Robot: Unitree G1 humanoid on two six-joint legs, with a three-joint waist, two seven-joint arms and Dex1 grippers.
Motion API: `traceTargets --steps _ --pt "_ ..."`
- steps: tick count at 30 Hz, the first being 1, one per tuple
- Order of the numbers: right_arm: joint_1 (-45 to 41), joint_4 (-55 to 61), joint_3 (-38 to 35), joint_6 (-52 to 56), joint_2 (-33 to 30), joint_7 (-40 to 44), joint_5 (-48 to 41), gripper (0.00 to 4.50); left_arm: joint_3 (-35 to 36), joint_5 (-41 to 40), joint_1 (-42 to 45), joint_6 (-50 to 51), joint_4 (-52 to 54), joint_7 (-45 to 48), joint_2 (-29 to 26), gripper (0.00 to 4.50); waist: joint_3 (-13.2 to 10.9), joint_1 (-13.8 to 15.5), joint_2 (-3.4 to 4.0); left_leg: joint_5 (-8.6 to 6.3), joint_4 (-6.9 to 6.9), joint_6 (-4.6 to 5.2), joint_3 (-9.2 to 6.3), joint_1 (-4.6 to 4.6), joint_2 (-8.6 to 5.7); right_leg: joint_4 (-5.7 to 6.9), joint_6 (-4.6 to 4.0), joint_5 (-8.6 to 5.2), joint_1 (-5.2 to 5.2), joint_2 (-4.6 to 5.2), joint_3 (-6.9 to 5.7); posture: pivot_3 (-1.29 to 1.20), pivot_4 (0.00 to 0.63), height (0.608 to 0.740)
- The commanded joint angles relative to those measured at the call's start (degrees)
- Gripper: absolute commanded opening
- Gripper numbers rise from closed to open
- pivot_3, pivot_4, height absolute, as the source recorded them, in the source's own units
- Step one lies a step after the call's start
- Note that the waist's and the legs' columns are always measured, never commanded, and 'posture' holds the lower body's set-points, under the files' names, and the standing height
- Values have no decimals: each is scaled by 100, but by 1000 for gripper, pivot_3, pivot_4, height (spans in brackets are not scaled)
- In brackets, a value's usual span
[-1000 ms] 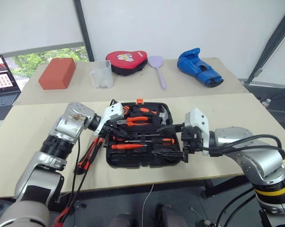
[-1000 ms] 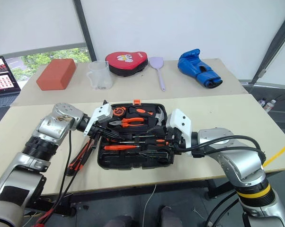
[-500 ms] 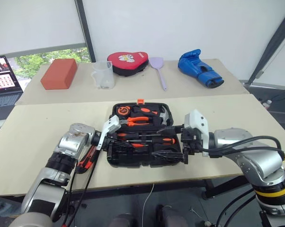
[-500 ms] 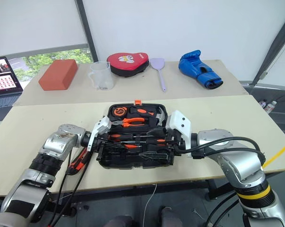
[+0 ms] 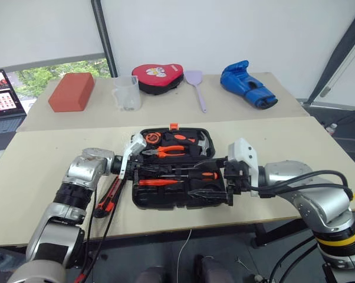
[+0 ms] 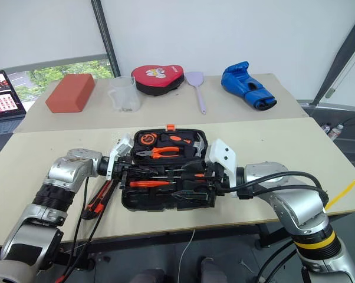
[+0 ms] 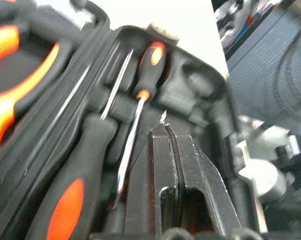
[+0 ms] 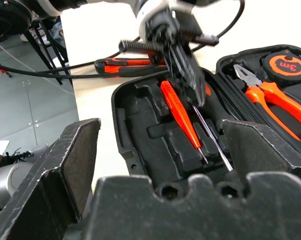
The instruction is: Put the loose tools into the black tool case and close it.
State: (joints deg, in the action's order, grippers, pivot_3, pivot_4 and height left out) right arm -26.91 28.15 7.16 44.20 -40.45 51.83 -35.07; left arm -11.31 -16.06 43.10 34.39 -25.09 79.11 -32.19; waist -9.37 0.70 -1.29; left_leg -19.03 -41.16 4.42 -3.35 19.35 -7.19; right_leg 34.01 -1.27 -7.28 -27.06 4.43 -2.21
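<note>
Case (image 5: 166, 200) open — 2 grippers: left gripper (image 8: 188, 82) pinched together, right gripper (image 5: 229, 183) spread apart.

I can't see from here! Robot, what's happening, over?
Left gripper shut inside open black tool case. Right gripper open at its edge. Utility knife lies outside on table.

Head views look down over the open tool case (image 5: 171, 171); both wrist views face it close.
</note>
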Motion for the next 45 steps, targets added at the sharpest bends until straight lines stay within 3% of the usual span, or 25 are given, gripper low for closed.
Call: traceTargets --steps 1,15,26,29,33,38,42,45 --pt "-46 145 -93 28 25 -39 -95 4500 -70 137 -4 -229 -155 -22 14 49 0 0 0 0 0 0 0 0 0 0 0 0 0 0 0 0 150 740" --pt "-3 178 -113 69 51 -88 -143 4500 -190 229 -702 -464 570 157 -418 49 5 -19 8 0 15 0 0 -8 1 -1 -1 -1 0 -1 3 0 150 740" --pt "-35 148 -92 45 71 -44 -128 4500 301 -126 -580 -561 771 -236 -192 49 5 9 6 0 8 0 0 -5 0 0 0 0 2 0 0 0 150 740" --pt "-33 160 -81 42 91 -43 -137 4500 270 -50 -752 -668 992 -305 -264 49 5 8 7 0 9 0 0 -5 0 -1 0 0 2 0 0 0 150 740" --pt "-203 32 -139 67 174 -19 -211 4500 908 -401 -1085 -225 1782 -602 -622 49 3 -19 5 0 13 0 0 -4 1 -2 0 0 -1 -1 1 0 150 740" --pt "-519 -193 -209 83 142 282 -415 4500 2302 -763 -2269 308 3108 -1204 -1353 1389 2 -96 7 0 24 -1 1 -6 4 -2 -3 -2 -8 -6 3 0 150 740" --pt "-714 -334 -22 -53 21 758 -350 4500 3675 -651 -4066 535 4089 -1635 -1750 2846 0 -162 11 -2 49 -3 3 -15 5 -1 -4 -3 -16 -14 2 0 150 740" --pt "-742 -373 89 -142 -35 1026 -276 4500 4152 -548 -5006 556 4573 -1869 -1780 3950 -2 -78 11 -10 51 -19 -1 -17 2 -4 -7 -5 -12 -11 -9 0 150 740"
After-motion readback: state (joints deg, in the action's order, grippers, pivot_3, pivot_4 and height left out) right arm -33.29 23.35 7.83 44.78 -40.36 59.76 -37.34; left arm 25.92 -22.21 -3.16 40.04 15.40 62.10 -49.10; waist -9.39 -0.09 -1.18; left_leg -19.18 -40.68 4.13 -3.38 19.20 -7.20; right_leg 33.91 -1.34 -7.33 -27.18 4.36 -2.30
